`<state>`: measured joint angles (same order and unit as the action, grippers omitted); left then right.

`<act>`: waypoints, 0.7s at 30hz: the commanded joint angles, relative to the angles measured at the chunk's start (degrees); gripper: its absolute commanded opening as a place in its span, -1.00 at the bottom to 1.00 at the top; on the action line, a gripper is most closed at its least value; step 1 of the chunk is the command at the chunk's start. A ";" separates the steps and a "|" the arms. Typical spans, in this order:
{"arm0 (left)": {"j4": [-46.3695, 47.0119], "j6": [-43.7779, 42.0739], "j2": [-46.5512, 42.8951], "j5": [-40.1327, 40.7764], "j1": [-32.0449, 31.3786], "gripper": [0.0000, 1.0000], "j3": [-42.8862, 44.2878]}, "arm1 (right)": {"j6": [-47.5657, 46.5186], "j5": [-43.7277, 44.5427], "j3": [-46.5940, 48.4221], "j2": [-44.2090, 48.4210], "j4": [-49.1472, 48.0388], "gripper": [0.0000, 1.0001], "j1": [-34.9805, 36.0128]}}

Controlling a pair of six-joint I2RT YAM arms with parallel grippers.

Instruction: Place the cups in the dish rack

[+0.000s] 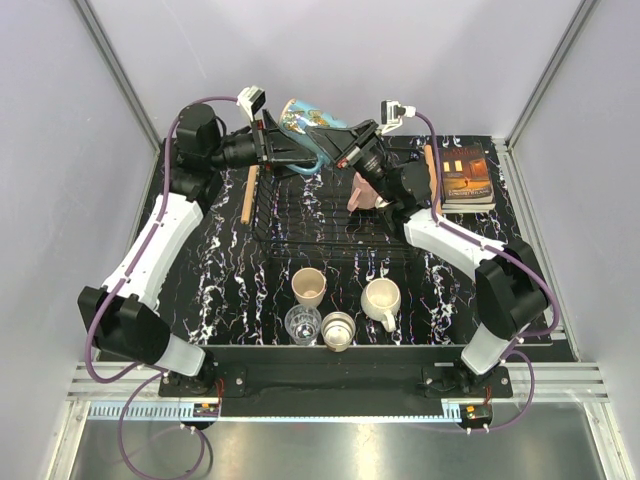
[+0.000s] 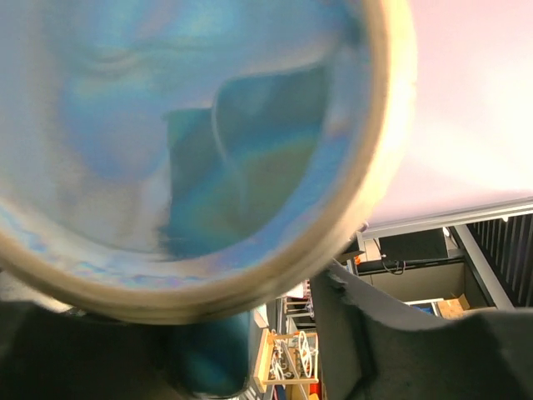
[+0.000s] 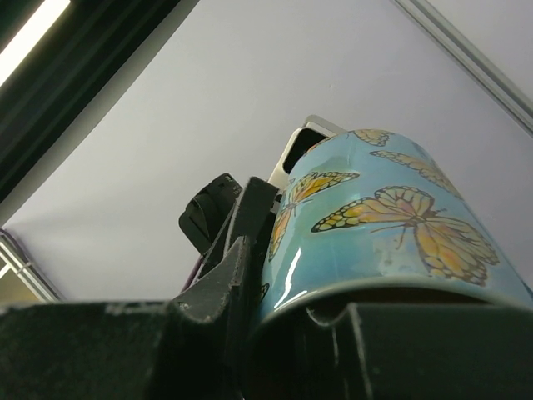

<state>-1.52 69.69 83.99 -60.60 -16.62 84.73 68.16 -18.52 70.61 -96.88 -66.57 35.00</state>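
Mug: blue, aloft over far edge of rack.
Axis: on its side, long axis roughly left-right, base toward left gripper, handle hanging down.
Right gripper: pinching mug at mouth end.
Left gripper: at base end; spread.
Rack: holds pink mug at right end.
Table: three cups and tumbler, mouths up, in front of rack.

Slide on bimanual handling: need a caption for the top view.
Left gripper is open and right gripper holds blue mug raised at rack's far end; four cups wait on table.
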 commanded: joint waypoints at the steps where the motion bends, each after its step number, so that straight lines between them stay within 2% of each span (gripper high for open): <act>1: 10.49 -0.17 -1.72 -3.03 -3.42 0.15 1.84 | 1.19 -17.77 1.29 -0.51 4.86 -1.00 8.24; 4: 10.13 -0.43 -1.72 -3.56 -3.42 0.28 2.11 | 0.13 -18.56 1.72 0.11 6.88 -1.00 8.33; 8: 10.39 -0.35 -1.81 -4.96 -3.33 0.30 1.15 | -3.20 -19.27 2.16 1.60 11.62 -1.00 8.33; 15: 11.36 -0.17 -2.60 -6.11 -3.24 0.16 -0.44 | -5.05 -20.41 3.22 2.66 14.18 -1.00 8.33; 21: 12.76 1.58 -2.77 -5.85 -3.24 0.08 -0.70 | -2.86 -19.71 2.69 1.43 9.97 -1.00 8.33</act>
<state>-1.06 70.41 83.61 -61.91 -16.47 82.83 61.28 -21.50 72.10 -94.45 -57.93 35.24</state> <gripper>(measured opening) 0.549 0.235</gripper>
